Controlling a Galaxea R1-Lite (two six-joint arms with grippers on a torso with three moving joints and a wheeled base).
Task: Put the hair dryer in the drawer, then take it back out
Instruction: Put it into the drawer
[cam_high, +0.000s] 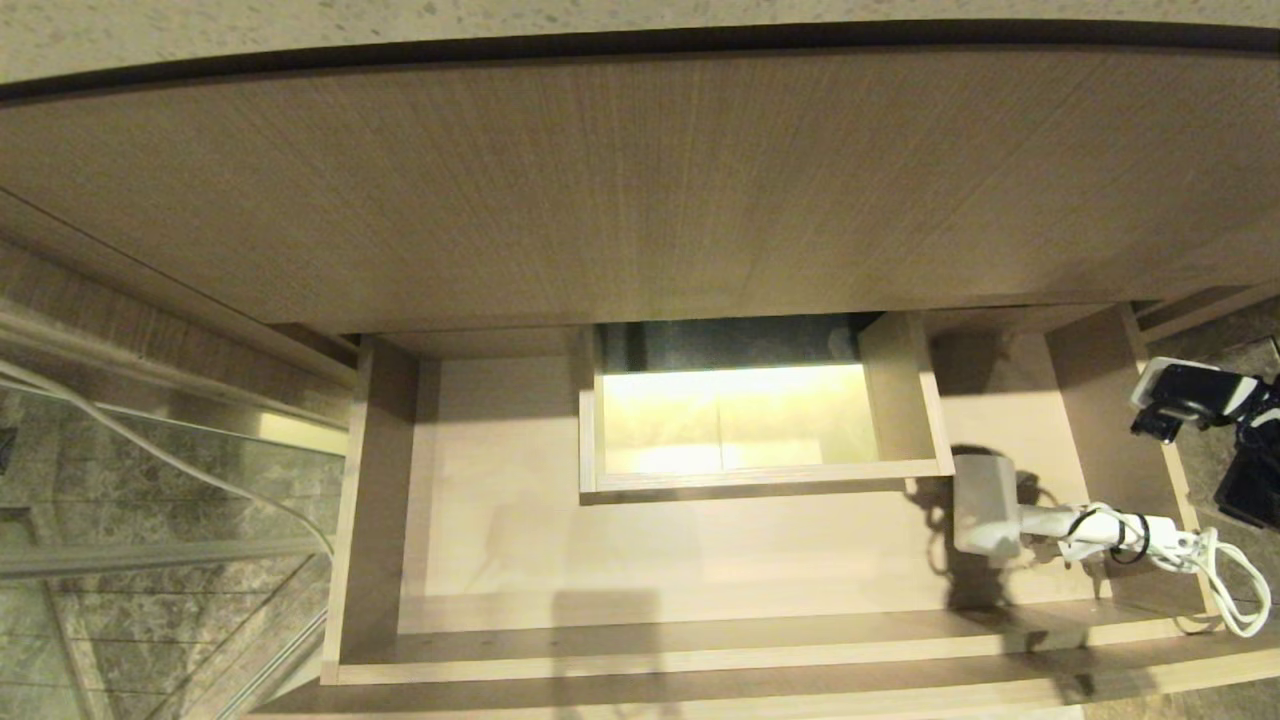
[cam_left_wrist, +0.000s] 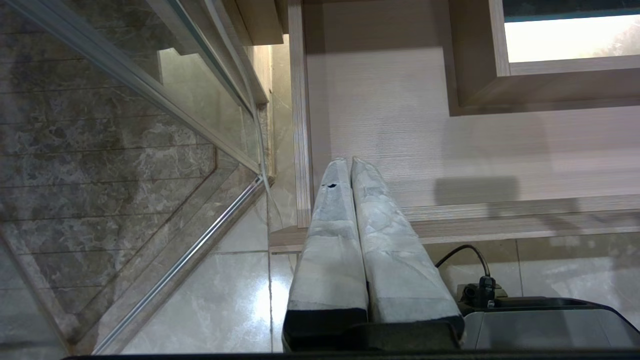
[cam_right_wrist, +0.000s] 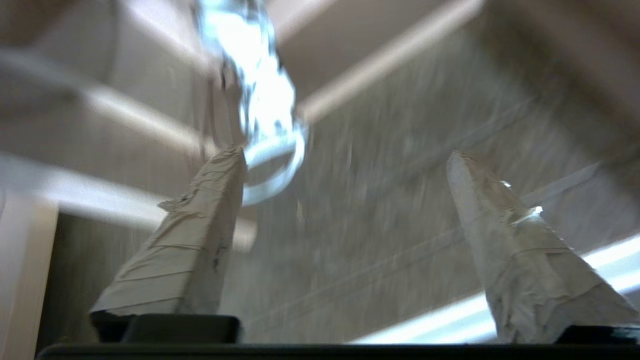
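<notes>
The hair dryer (cam_high: 1010, 515) lies in the drawer's (cam_high: 380, 480) right front corner, the right end effector (cam_right_wrist: 345, 155) spread wide and empty, so retrieval remains.

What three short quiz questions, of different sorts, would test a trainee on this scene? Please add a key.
1. True or false: the hair dryer lies inside the drawer.
2. The right gripper is: A) open, holding nothing; B) shut on the cord.
3. Fill in: the left gripper is ____.

Key: 1 true; 2 A; 3 shut.
</notes>
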